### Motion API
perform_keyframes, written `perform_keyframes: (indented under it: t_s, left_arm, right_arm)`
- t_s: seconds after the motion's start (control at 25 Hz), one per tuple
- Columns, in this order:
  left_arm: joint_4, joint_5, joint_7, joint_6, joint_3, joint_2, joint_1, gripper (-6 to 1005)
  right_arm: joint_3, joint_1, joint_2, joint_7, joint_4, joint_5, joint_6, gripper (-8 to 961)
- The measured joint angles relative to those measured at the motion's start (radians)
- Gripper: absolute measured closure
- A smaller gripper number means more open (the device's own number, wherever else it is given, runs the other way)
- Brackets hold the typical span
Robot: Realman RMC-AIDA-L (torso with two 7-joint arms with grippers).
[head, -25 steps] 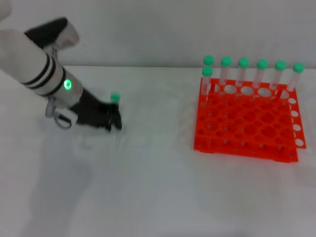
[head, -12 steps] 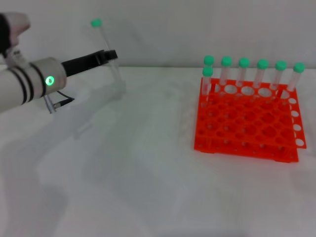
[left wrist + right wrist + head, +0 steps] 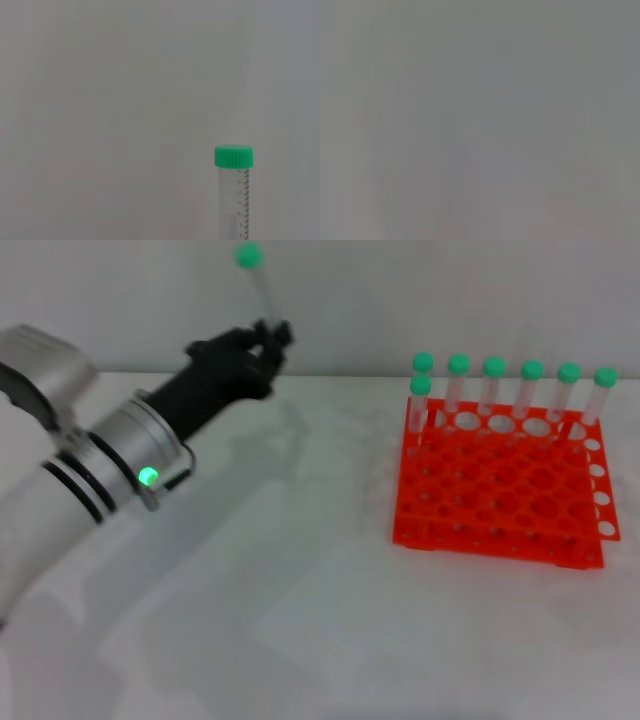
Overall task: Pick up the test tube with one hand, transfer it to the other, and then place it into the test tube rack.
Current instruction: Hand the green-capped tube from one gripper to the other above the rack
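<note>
My left gripper (image 3: 268,340) is raised above the table at the upper middle-left of the head view and is shut on the test tube (image 3: 258,288). The tube stands nearly upright above the gripper, green cap on top. In the left wrist view the same tube (image 3: 234,195) rises against a plain grey background. The orange-red test tube rack (image 3: 500,485) sits on the table at the right, well apart from the gripper. My right gripper is out of view; the right wrist view shows only a grey blur.
Several green-capped tubes (image 3: 494,385) stand in the back row of the rack. The white table (image 3: 300,590) spreads between my left arm and the rack. A grey wall lies behind.
My left gripper lifted the tube off the table, raised it, and has swung right and higher toward the middle. The tube now stands more upright.
</note>
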Motion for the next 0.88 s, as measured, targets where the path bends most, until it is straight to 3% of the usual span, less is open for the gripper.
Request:
perform_keyframes:
  t_s: [0.12, 0.24, 0.32, 0.68, 0.88]
  left_arm:
    - [0.12, 0.003, 0.243, -0.005, 0.0, -0.006, 0.019, 801]
    - [0.241, 0.021, 0.463, -0.013, 0.0, -0.011, 0.038, 801]
    - [0.297, 0.036, 0.52, -0.029, -0.001, -0.011, 0.043, 801]
    - [0.406, 0.174, 0.502, -0.136, -0.001, -0.017, 0.045, 800]
    - [0.421, 0.201, 0.462, -0.143, -0.001, -0.019, 0.058, 799]
  right_arm:
    - [0.002, 0.02, -0.014, 0.041, -0.003, -0.086, -0.11, 89]
    - [-0.002, 0.044, -0.007, 0.045, -0.008, -0.15, -0.151, 90]
    - [-0.003, 0.059, 0.004, 0.045, -0.026, -0.204, -0.163, 91]
    - [-0.005, 0.104, 0.085, 0.044, -0.155, -0.407, -0.088, 95]
    - [-0.04, 0.124, 0.102, 0.048, -0.171, -0.441, 0.026, 97]
